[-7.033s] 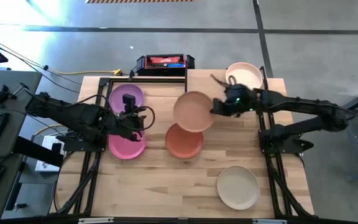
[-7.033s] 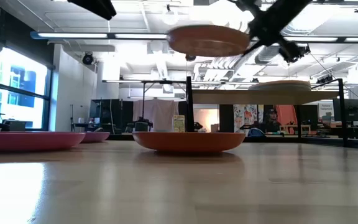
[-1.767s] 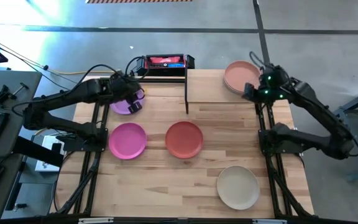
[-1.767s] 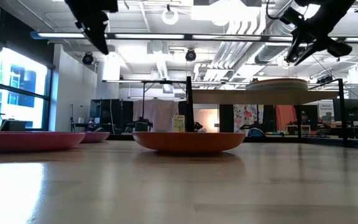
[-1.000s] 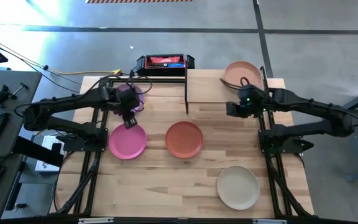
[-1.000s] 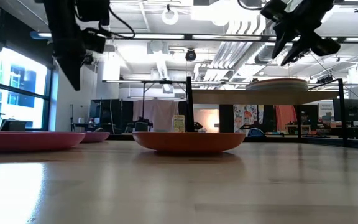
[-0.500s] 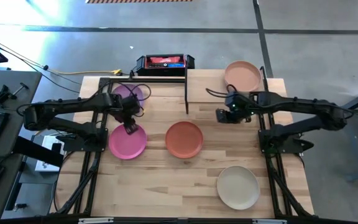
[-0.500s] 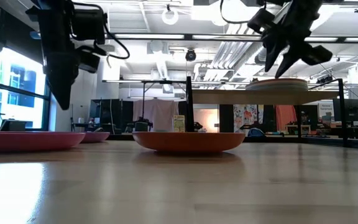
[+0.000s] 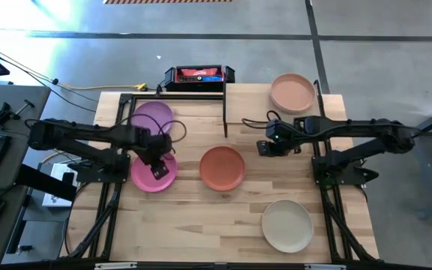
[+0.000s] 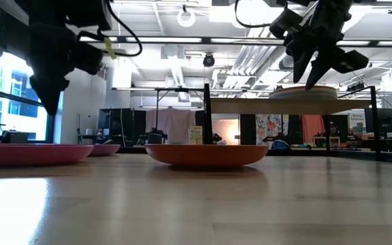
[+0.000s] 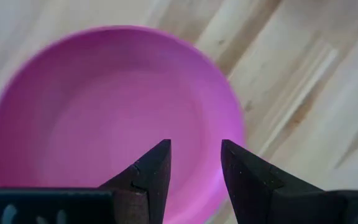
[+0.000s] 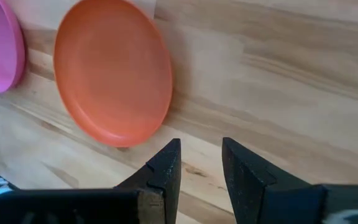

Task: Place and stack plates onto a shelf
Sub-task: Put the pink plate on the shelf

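Observation:
My left gripper [image 9: 158, 169] is open and empty above the pink plate [image 9: 154, 171]. In the left wrist view its fingertips [image 11: 196, 152] stand over the pink plate's [image 11: 104, 118] inside. My right gripper [image 9: 265, 147] is open and empty above bare table, between the shelf [image 9: 261, 105] and the terracotta plate [image 9: 222, 168], which shows ahead of its fingers [image 12: 114, 78]. A peach plate [image 9: 292, 92] lies on the shelf's right part. A purple plate [image 9: 152, 118] and a beige plate [image 9: 286, 226] rest flat on the table.
The shelf's black post [image 9: 225, 112] stands just left of its platform. A black and red box [image 9: 199, 76] sits at the table's far edge. Bare wood lies between the plates and along the near edge [image 9: 201, 240].
My left gripper has gone from beside the purple plate toward the near edge and down, and is now over the pink plate. My right gripper has gone from the shelf's edge a little toward the near edge. The peach plate has moved from my right gripper to the shelf's right part.

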